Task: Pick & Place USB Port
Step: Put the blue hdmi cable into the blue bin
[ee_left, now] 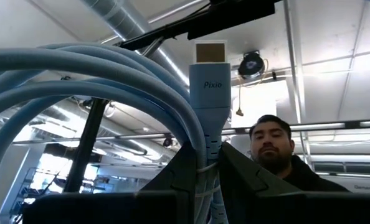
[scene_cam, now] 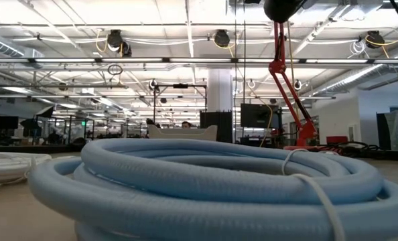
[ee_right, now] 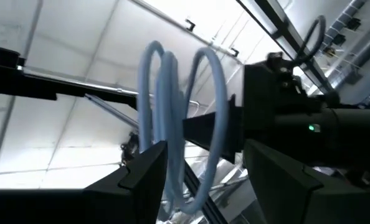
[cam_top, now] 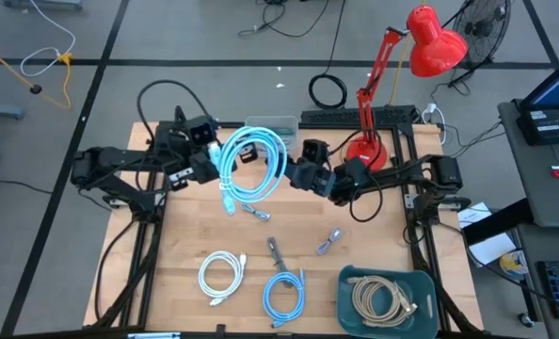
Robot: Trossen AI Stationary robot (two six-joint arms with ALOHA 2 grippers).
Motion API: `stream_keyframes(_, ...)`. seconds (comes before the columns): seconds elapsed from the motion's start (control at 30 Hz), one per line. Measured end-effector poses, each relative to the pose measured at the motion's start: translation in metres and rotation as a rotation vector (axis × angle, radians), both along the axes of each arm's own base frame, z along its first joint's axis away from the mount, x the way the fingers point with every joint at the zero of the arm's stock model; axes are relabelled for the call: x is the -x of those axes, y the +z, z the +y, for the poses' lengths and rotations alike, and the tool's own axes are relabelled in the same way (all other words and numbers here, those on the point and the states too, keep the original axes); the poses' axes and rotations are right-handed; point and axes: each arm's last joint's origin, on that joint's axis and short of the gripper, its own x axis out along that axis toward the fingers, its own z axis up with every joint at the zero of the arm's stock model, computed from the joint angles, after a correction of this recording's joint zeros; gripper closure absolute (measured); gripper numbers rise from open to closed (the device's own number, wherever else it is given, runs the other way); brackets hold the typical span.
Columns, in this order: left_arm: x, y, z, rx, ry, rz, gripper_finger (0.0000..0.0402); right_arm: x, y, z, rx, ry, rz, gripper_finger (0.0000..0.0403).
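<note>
The left gripper (ee_left: 207, 180) is clamped on the light blue USB cable (cam_top: 251, 162), and it holds the coil in the air, above the wooden table (cam_top: 185, 235), well to the left of the red desk lamp (cam_top: 392, 94). In the left wrist view the two fingers press on the cable just under its plug (ee_left: 210, 81), where a thin tie binds the loops. The right gripper (cam_top: 303, 176) waits with its fingers apart, just beside the right edge of the coil, between the coil and the lamp base; in the right wrist view the loops hang in front of its open fingers (ee_right: 144, 174). I think the main risk is that the grip is only on a small bundle near the plug, so the heavy loops may swing or slide out if the arm moves fast. The free end with the connector (cam_top: 231, 202) hangs down and could catch on the small bundled grey cable lying below it. The green bin (cam_top: 388, 297) is far from the lamp, at the front of the table, and it already holds a beige cable (cam_top: 383, 299), so a wide coil may rest on the rim and fall outside. If the right gripper closes now, it may also take only one loop and pull the coil open.
</note>
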Motion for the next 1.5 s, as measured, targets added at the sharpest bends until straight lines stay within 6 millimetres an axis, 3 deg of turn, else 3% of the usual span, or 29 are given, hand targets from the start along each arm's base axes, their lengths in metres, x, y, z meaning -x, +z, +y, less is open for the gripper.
stream_keyframes(0.73,0.006,0.005,0.003,0.004,0.008,-0.012,0.0355,0.003,0.002,0.011,0.033,0.058,-0.032,0.0194)
stream_keyframes(0.83,0.006,0.005,0.004,0.014,0.007,-0.007,0.0355,0.0,-0.001,0.01,-0.003,0.064,0.014,0.0177)
stream_keyframes(1.0,0.006,0.005,0.004,0.017,0.003,-0.005,0.0355,-0.008,-0.007,0.008,-0.082,0.041,0.131,0.0113)
stream_keyframes(1.13,0.006,0.005,0.003,0.019,0.002,-0.004,0.0355,-0.006,-0.005,0.008,-0.082,0.036,0.107,0.0076)
stream_keyframes(1.33,0.012,0.008,0.002,0.0,-0.006,-0.02,0.0355,-0.001,0.002,0.008,-0.054,0.004,0.076,0.007)
stream_keyframes(1.5,0.02,0.014,0.001,-0.016,-0.003,-0.05,0.0355,0.003,0.008,0.008,-0.121,0.089,0.074,0.0076)
